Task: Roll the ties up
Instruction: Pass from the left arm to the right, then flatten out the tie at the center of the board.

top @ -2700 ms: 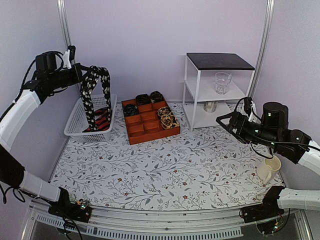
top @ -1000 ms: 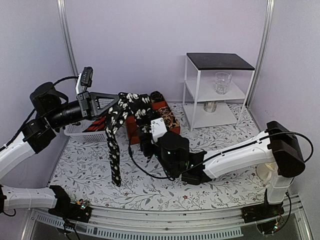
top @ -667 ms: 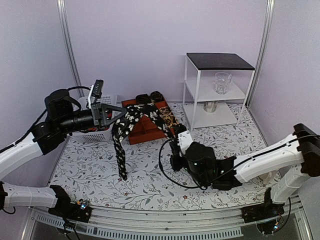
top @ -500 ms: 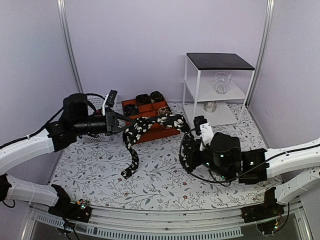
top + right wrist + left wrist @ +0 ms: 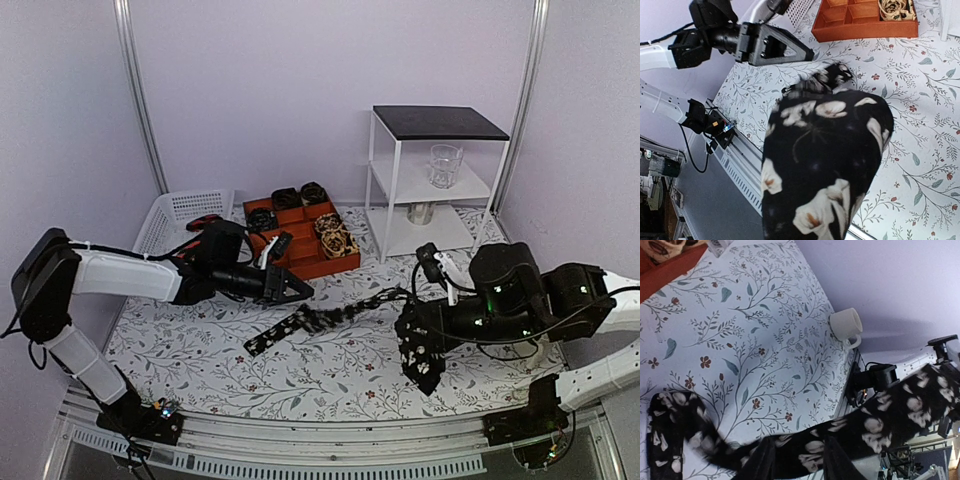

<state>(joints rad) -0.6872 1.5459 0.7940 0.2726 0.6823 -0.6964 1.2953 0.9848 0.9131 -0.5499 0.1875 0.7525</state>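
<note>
A black, pale-flowered tie [image 5: 340,315] stretches across the floral table [image 5: 190,345] – its narrow end lying flat at about 8 o'clock from centre, its broad end hanging at 4 o'clock from the right gripper [image 5: 422,328], which is clamped on it. The left gripper [image 5: 305,293] hovers just above the strip at 9 o'clock, fingers slightly parted.

No readable text, no label legible on the tie [image 5: 825,160] — no numbers or signs anywhere
</note>
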